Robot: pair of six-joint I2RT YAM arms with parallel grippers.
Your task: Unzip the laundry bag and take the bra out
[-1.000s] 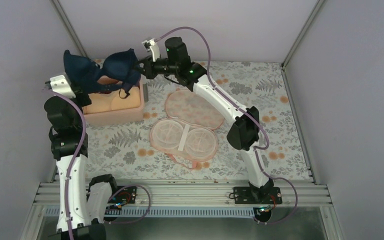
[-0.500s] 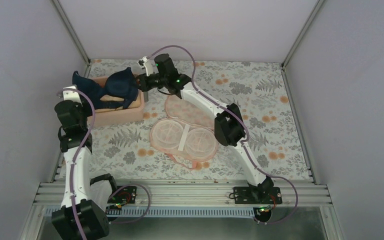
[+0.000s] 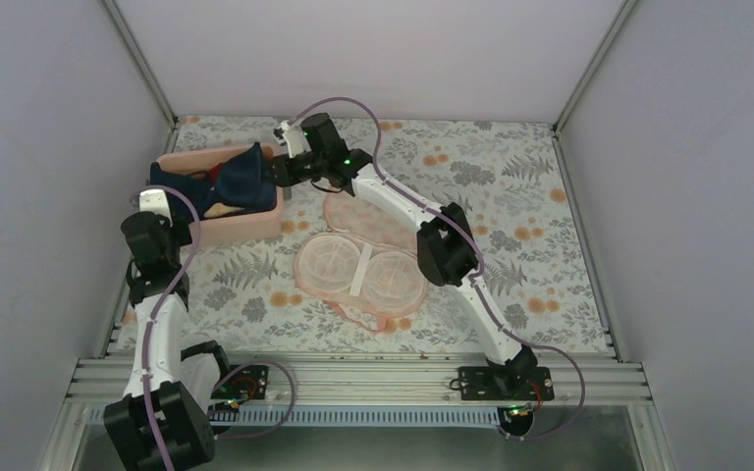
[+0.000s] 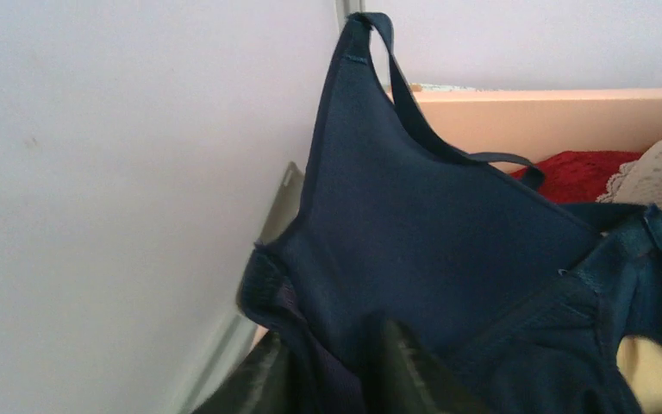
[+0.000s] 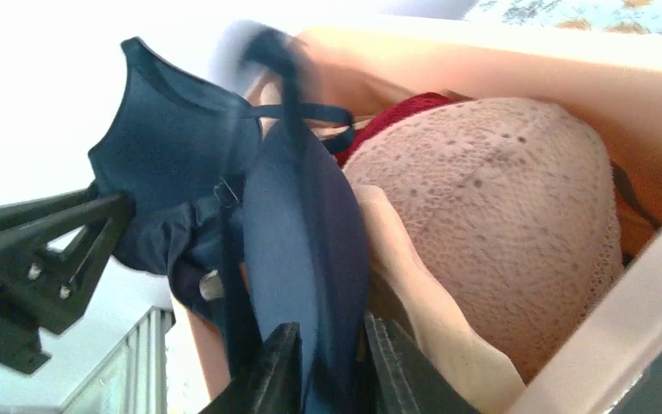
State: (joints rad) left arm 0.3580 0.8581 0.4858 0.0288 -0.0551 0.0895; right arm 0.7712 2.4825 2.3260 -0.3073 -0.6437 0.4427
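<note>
Both end effectors are opening, still only slightly parted, around the bra (image 3: 226, 182). In the left wrist view, dark navy fabric is loose between the parting fingers of the left end effector (image 4: 332, 371), and a thin strap is seen rising from the cloth toward the grey wall. In the right wrist view, a navy moulded cup is between the opening fingers of the right end effector (image 5: 326, 366). From above, the garment is seen stretched between the two end effectors, low across the open top of a rigid pink bin (image 3: 245, 224) at the far left of the surface (image 3: 511, 186). Inside the bin, a red garment (image 4: 582, 168) and a beige lace bra (image 5: 491, 224) are lying, and the navy cup is just beside the lace one; whether its weight is carried by them cannot be told. The laundry bag (image 3: 363, 265) is laid flat near the middle of the floral surface, to the right of the bin, spread in two peach mesh halves and apart from both end effectors.
</note>
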